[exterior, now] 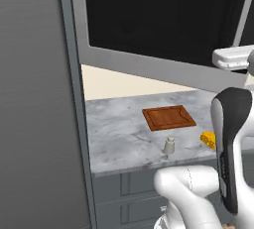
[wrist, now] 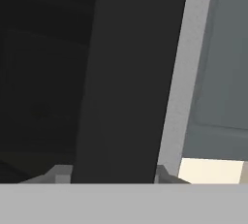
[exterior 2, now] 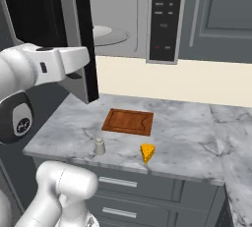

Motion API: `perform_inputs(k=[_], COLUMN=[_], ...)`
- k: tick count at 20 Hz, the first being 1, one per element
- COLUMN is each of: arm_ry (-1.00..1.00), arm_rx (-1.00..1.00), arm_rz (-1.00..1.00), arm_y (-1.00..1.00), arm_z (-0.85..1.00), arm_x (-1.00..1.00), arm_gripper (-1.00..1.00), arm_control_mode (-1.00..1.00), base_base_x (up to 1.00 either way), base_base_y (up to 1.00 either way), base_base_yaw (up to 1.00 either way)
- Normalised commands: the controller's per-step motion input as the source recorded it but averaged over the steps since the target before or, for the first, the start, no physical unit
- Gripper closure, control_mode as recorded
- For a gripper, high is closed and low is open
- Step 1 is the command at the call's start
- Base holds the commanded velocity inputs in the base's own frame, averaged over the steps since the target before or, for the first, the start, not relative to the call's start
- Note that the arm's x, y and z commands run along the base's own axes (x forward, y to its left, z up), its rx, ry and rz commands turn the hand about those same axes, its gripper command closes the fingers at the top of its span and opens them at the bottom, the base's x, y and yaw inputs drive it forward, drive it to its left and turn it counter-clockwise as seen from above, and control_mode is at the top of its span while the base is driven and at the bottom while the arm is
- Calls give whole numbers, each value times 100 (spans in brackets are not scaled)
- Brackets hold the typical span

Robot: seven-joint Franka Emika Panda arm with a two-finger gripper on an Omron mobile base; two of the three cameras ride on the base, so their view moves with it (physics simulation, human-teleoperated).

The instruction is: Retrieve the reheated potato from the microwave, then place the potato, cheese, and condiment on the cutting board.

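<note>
Reddish-brown cutting board [exterior 2: 128, 122], grooved rim

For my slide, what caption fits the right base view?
Microwave door open; cutting board, condiment and cheese wait on the counter.

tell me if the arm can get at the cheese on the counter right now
Probably yes, after moving. The cheese sits in the open near the counter front edge, apart from the cutting board and condiment. The tool is up by the open microwave door, so it must swing down.
</note>
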Motion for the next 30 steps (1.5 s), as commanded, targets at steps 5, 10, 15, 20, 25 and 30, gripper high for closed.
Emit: perform_inputs(k=[5,10,15,20,25,30], arm_ry=[2,-1,0,3,6,4], arm_rx=[-1,5,18,24,8,1], arm_rz=[0,0,15,29,17,26], arm_y=[-7,-48,-28,0,42,52], arm_z=[8,32,28,15,13,20], arm_x=[-74,-100,-97,-68,-4,-53], arm_gripper=[-100,-100,-100,-100,-100,-100], arm_control_mode=[-100,-100,-100,-100,-100,-100], base_base_x=[0,0,0,0,0,0], base_base_y=[0,0,0,0,0,0], base_base_yaw=[0,0,0,0,0,0])
